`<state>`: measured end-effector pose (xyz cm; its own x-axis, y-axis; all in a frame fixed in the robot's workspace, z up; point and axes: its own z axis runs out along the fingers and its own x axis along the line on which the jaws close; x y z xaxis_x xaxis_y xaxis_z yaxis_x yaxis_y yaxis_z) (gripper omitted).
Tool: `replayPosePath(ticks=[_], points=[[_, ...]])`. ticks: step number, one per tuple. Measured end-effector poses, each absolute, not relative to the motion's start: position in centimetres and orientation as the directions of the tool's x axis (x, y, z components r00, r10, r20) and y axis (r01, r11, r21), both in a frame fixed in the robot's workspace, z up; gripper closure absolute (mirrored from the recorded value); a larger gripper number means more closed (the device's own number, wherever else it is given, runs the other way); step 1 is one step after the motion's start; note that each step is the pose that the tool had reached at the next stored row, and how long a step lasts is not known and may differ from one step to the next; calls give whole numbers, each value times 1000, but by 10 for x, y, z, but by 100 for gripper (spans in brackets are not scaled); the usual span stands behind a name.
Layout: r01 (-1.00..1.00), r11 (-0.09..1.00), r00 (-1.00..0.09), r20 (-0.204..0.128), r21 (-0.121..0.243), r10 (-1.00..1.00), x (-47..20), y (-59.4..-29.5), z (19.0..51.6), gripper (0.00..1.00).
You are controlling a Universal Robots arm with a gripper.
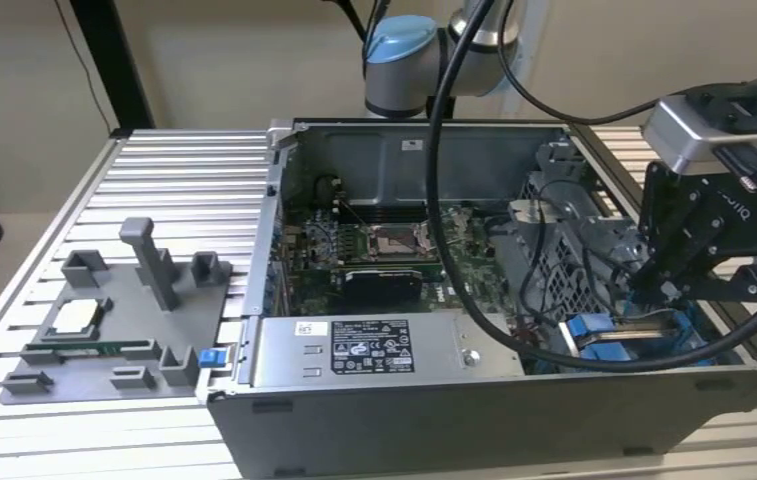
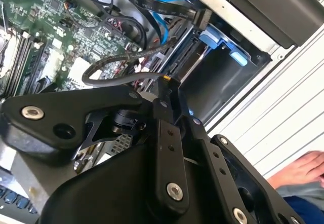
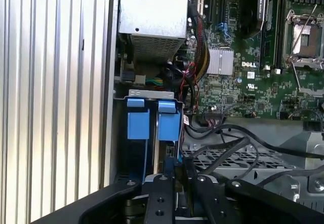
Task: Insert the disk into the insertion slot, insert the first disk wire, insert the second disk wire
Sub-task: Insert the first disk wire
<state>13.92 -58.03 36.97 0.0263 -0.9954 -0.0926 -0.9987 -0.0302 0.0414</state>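
Observation:
The disk sits on edge in the insertion slot at the near corner of the open computer case (image 1: 485, 420), on the exterior view's right. Its blue carrier (image 1: 589, 335) (image 3: 168, 125) (image 2: 223, 44) shows above the bay. My gripper (image 1: 648, 290) (image 2: 167, 79) (image 3: 174, 171) hangs over that bay, just beside the carrier. Its fingers are pressed together on the end of a black sleeved disk wire (image 2: 121, 57), which loops back over the motherboard (image 2: 55, 41). The wire's plug is hidden between the fingertips.
The grey labelled power-supply box (image 1: 351, 350) (image 3: 152, 16) lies along the case's front wall beside the bay. Loose black cables (image 3: 238, 143) cross a metal cage. A grey fixture plate (image 1: 98, 330) stands on the slatted table. A person's hand (image 2: 298, 168) rests outside the case.

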Motion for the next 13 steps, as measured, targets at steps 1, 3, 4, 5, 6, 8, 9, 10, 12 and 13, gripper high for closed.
replayPosePath(ticks=[1,3,4,5,6,8,9,10,12,13], points=[[-999,-30,26,-87,42,-996,139,-580,370,100],[-999,-30,26,-78,42,-997,139,-580,369,100],[-999,-29,26,-70,42,-997,139,-580,369,100],[-999,-29,26,-62,42,-998,139,-580,368,100],[-999,-29,26,-55,42,-998,139,-580,368,100],[-999,-29,27,-51,37,-998,139,-580,366,100],[-999,-29,27,-50,33,-998,140,-580,366,100],[-999,-29,27,-50,31,-998,140,-580,365,100],[-999,-28,27,-50,27,-998,143,-580,364,100],[-999,-28,27,-50,24,-998,145,-580,364,100]])
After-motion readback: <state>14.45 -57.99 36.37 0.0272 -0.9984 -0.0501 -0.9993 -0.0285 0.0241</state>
